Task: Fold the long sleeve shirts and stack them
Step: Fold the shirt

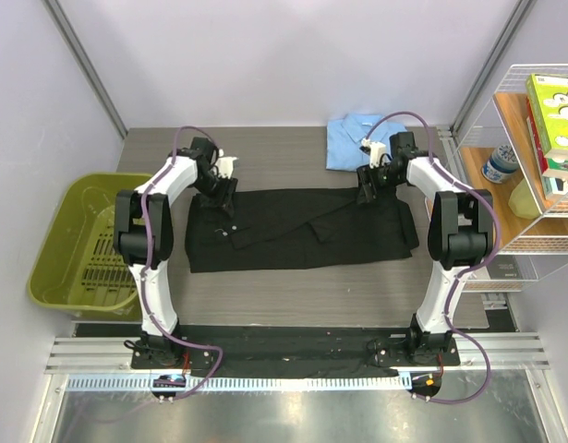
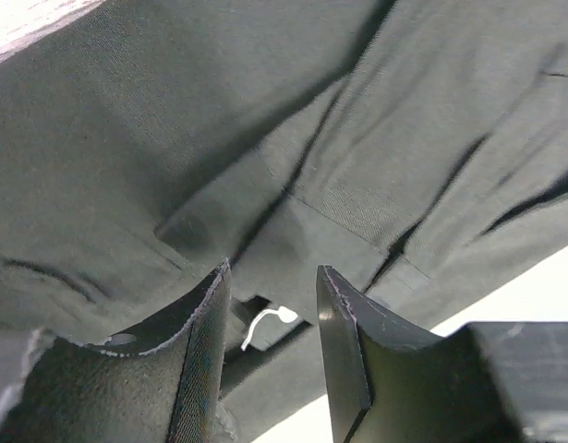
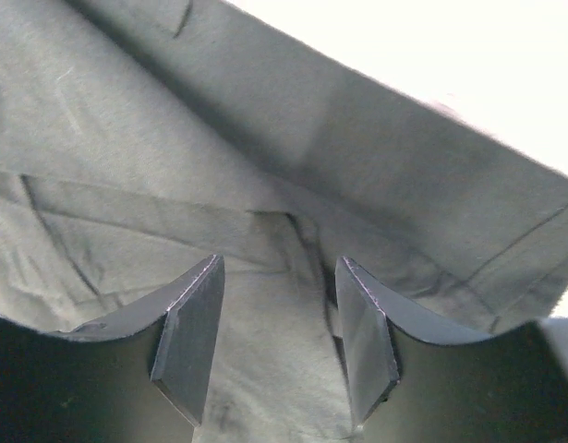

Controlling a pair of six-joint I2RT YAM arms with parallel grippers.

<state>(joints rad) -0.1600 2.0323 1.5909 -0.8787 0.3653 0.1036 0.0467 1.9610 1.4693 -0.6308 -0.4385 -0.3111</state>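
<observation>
The black shirt is laid sideways. Its far corners are met by the open left claw and right claw.

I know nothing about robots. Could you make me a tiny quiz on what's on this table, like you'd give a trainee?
1. True or false: the light blue shirt lies folded at the far edge of the table.
2. Which garment lies spread out under both the left hand and the right hand? A) black shirt B) light blue shirt C) neither
3. Fill in: the green bin stands on the robot's ____ side.

Key: 1 true; 2 A; 3 left.
</observation>
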